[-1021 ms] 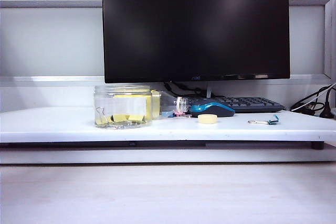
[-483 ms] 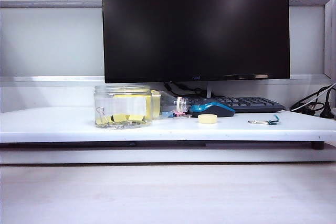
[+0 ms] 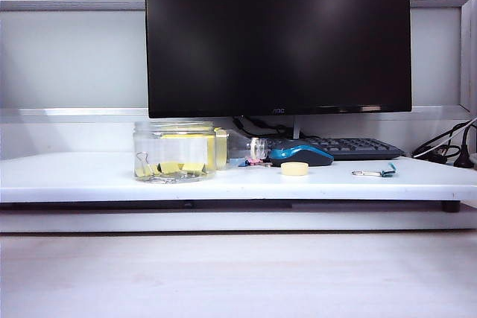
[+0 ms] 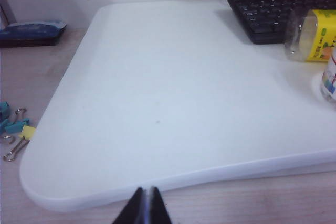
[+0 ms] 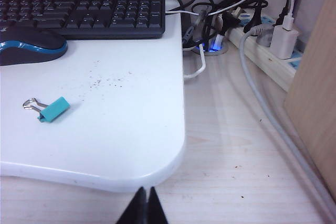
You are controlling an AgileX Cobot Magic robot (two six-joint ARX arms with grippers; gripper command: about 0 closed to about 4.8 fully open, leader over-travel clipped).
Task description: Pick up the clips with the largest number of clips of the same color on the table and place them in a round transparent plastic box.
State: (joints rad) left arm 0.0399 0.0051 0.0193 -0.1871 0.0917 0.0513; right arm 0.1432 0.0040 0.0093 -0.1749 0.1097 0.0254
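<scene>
Yellow clips (image 3: 177, 167) are lying inside the round transparent plastic box (image 3: 174, 151). Left gripper (image 4: 146, 206) and right gripper (image 5: 145, 205), both clenched and empty, are hanging well short of it; best leaving them parked.

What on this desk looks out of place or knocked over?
A narrow clear bottle lies on its side behind the round transparent plastic box, which already holds the yellow clips. Dark specks dot the white board near a lone teal clip. Both grippers, left and right, are shut and empty.
</scene>
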